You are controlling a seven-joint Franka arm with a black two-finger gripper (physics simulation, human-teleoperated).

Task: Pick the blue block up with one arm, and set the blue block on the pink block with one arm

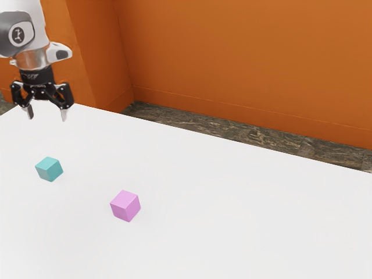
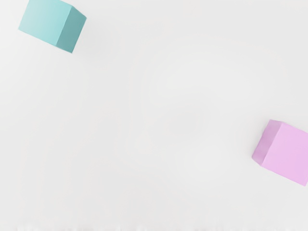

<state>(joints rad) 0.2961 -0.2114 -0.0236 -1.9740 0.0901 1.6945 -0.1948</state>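
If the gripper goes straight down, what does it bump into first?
Probably the bare white table. The gripper points down, and the blue block sits off to one side in the wrist view; depth is unclear.

Matt blue block (image 1: 49, 168); matt pink block (image 1: 125, 205); smooth table (image 1: 232, 221).

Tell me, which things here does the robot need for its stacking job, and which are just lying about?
Part of the job: blue block, pink block, the hand, open and empty.
Just surroundings: white table, orange wall, dark floor strip.
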